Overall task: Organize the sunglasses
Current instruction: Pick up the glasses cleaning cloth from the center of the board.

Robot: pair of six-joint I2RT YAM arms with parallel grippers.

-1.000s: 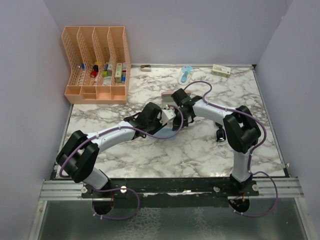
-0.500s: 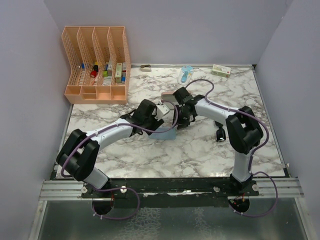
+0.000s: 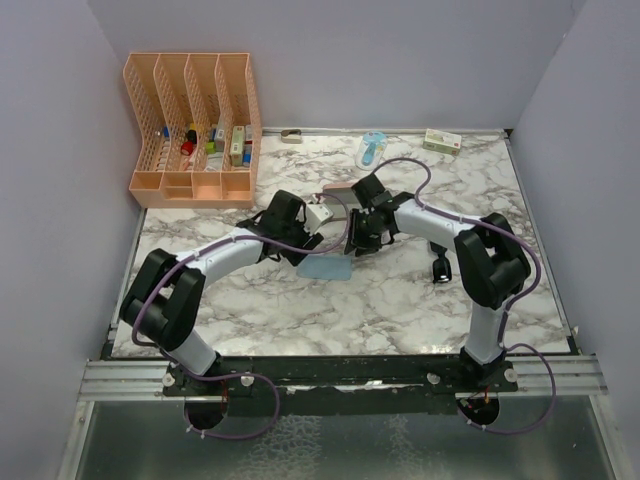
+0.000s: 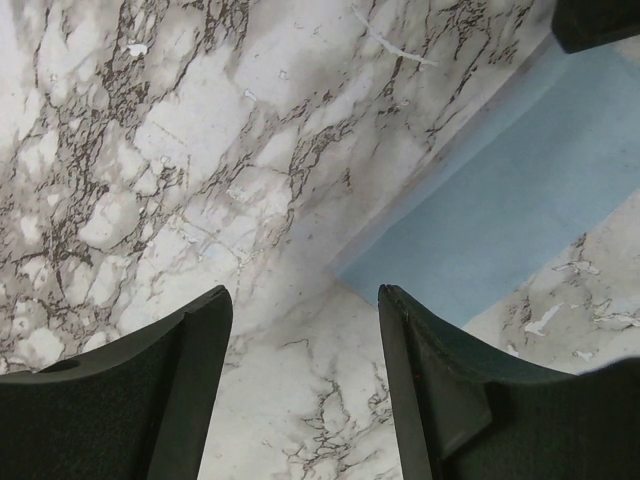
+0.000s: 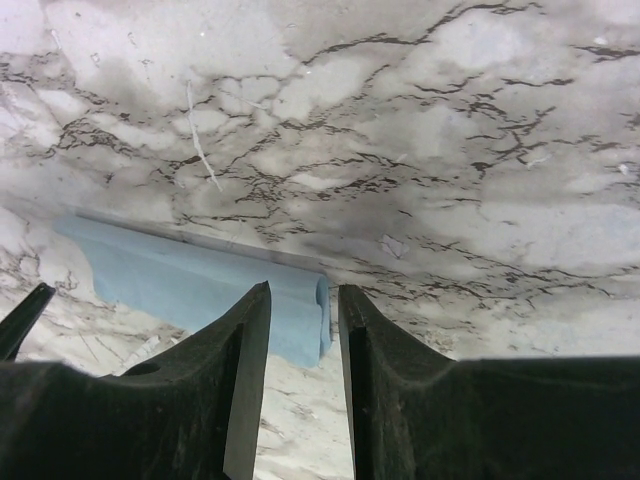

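The sunglasses (image 3: 438, 266) are a small black folded pair lying on the marble table, in front of the right forearm and away from both grippers. A light blue cloth (image 3: 324, 268) lies flat mid-table. My left gripper (image 3: 322, 226) is open and empty just behind the cloth; the left wrist view shows its jaws (image 4: 305, 295) wide apart over bare marble with the cloth (image 4: 520, 200) at upper right. My right gripper (image 3: 353, 244) hovers at the cloth's right edge; its jaws (image 5: 303, 290) are slightly apart with the cloth's folded edge (image 5: 200, 285) just beyond the tips. The pink case (image 3: 337, 189) is partly visible between the two grippers.
A peach file organizer (image 3: 195, 130) with small items stands at the back left. A light blue object (image 3: 372, 150), a small box (image 3: 441, 140) and a small grey piece (image 3: 291, 135) lie along the back edge. Walls close in on both sides.
Both grippers have opened wider, moving only slightly. The cloth now lies uncovered and flat on the table.
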